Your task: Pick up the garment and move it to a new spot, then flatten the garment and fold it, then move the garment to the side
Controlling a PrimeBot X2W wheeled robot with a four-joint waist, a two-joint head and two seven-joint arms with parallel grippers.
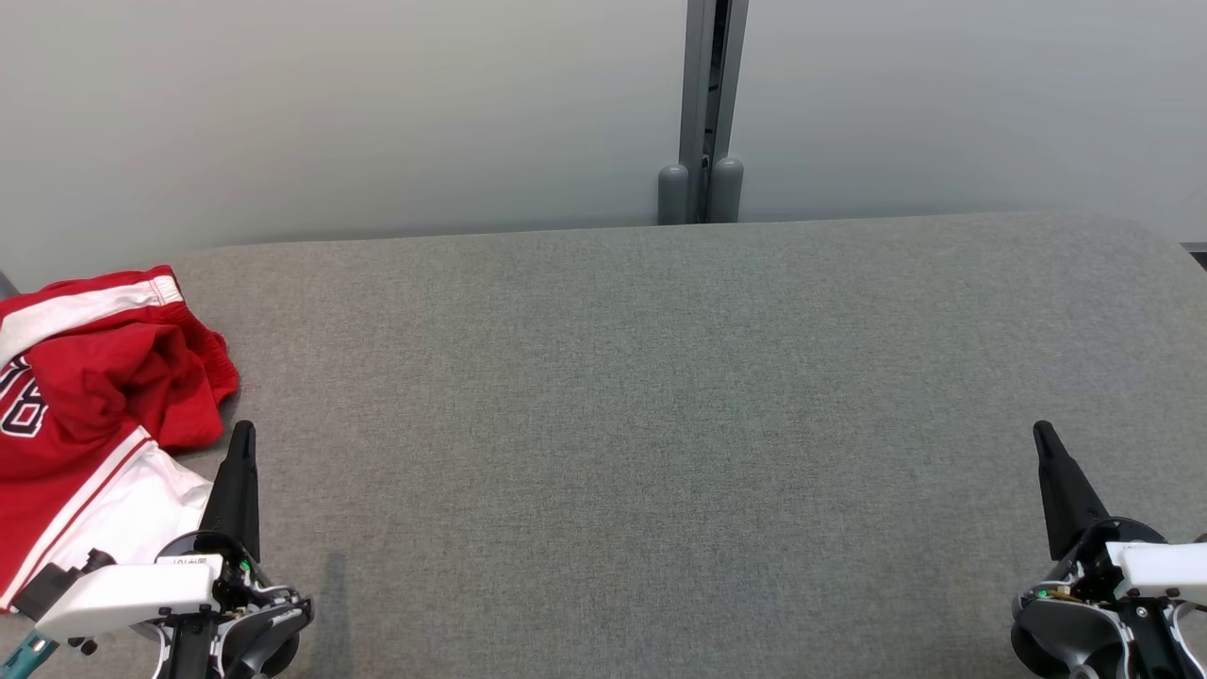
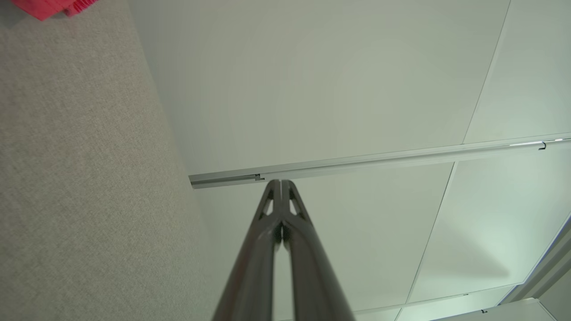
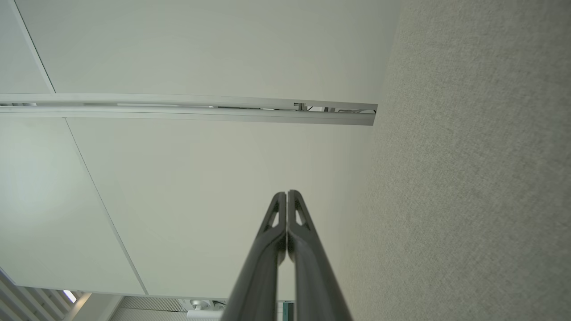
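Note:
A crumpled red and white garment (image 1: 85, 405) with a dark number on it lies at the left edge of the grey fabric table (image 1: 660, 424); a red corner of the garment (image 2: 49, 6) peeks in at the top left of the left wrist view. My left gripper (image 1: 242, 431) stands just right of the garment, shut and empty, fingertips pressed together (image 2: 281, 183). My right gripper (image 1: 1043, 432) rests far from the garment at the table's lower right, also shut and empty (image 3: 287, 193).
Pale wall panels rise behind the table, with a grey metal post (image 1: 702, 113) at the back centre. The table's rounded far right corner (image 1: 1160, 236) curves off toward the right edge.

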